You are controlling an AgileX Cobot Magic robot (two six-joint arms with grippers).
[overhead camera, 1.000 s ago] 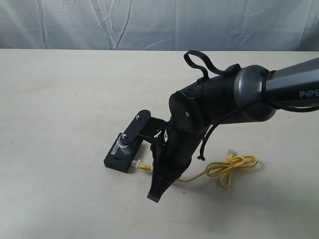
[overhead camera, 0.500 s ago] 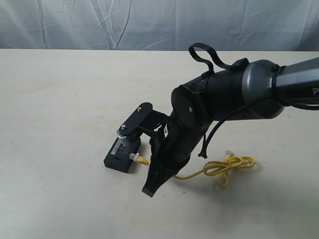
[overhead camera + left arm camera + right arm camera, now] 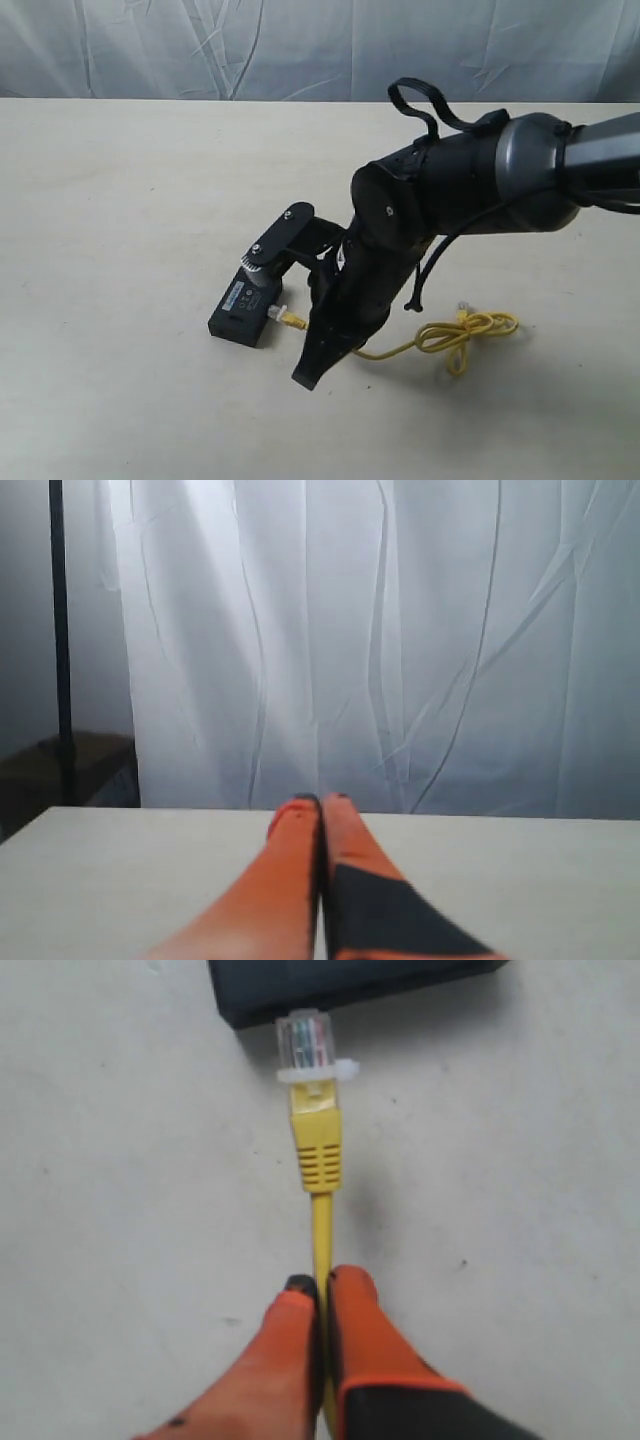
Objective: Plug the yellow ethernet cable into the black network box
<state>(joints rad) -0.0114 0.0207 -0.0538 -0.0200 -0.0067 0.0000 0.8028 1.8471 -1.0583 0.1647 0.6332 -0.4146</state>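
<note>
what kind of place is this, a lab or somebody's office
Most likely a robot test setup in a lab: a bare pale table, a white curtain hung behind it, and a robot arm holding a yellow cable by a black box.

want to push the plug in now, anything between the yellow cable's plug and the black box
Nothing visible does. The clear plug of the yellow ethernet cable sits at the side of the black network box, the right gripper shut on the cord behind it.
</note>
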